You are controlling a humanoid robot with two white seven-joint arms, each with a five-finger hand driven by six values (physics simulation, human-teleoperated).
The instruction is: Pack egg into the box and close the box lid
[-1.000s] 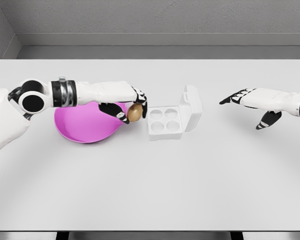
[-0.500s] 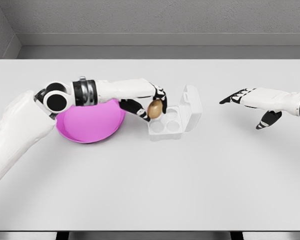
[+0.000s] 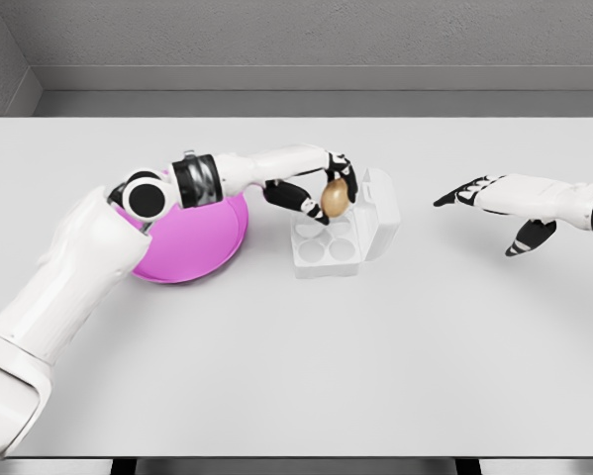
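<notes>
**Holding egg over open box**

You see the left hand (image 3: 321, 193) clamped on the brown egg (image 3: 335, 198), fingers pinching it above the back cups of the white box (image 3: 326, 247). Box lid (image 3: 379, 211) stands open, tilted up on the right side. Pink plate (image 3: 192, 247) sits left of the box, partly under the left arm. Right hand (image 3: 494, 203) hovers well apart on the right, fingers spread, holding nothing. All on the white table (image 3: 306, 366).
</notes>
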